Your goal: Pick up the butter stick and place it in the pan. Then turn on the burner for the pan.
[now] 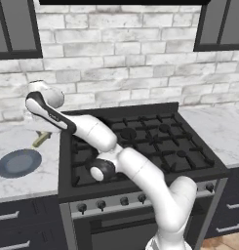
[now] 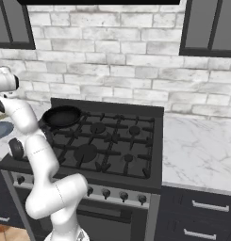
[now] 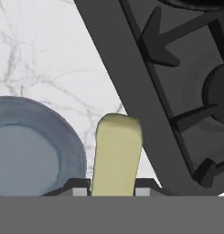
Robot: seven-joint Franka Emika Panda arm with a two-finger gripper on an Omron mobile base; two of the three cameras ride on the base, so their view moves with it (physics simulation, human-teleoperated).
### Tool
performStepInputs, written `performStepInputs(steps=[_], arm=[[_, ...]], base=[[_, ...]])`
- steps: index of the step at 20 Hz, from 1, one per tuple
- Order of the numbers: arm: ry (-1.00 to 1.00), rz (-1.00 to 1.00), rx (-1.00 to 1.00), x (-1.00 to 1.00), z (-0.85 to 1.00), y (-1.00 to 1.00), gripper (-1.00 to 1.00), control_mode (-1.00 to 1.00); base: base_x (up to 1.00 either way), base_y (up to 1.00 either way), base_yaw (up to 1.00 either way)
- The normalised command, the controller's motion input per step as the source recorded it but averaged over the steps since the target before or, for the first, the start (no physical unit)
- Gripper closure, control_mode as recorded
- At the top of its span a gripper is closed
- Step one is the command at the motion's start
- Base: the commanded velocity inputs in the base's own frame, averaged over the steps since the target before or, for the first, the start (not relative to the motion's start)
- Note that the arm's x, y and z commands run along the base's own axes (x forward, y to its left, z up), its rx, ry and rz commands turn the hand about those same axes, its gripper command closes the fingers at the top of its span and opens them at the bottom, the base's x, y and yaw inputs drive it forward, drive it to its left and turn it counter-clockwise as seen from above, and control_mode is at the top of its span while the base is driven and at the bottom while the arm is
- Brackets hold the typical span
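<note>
The butter stick [image 3: 115,155], a pale yellow bar, stands up between my two dark fingertips at the bottom of the hand view, and my gripper [image 3: 112,191] is shut on it. From the left base camera the butter stick [image 1: 41,139] hangs tilted under my gripper [image 1: 43,133], just above the marble counter left of the stove. The black pan [image 2: 62,116] rests on the stove's rear left burner, to the right of my hand. In the left base view my arm covers most of the pan.
A flat blue-grey plate [image 1: 18,162] lies on the counter [image 1: 23,188] beside the butter, also seen as the plate [image 3: 31,146]. The black stove [image 1: 155,141] with its grates fills the middle. A row of knobs [image 2: 105,192] runs along its front.
</note>
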Motion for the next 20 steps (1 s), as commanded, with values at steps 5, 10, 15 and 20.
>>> performStepInputs(steps=[5,10,15,20], arm=[[0.08,0.0,-0.04,-0.3,0.24,-0.86,1.0,-1.0],[0.18,-0.06,-0.01,0.0,0.39,-0.06,1.0,-1.0],[0.13,-0.06,-0.01,0.27,0.19,-0.02,1.0,-1.0],[-0.02,0.0,-0.15,0.32,-0.3,-0.1,1.0,-1.0]], base=[[0.0,0.0,0.0],[0.0,0.0,0.0],[0.0,0.0,0.0],[0.0,0.0,0.0]])
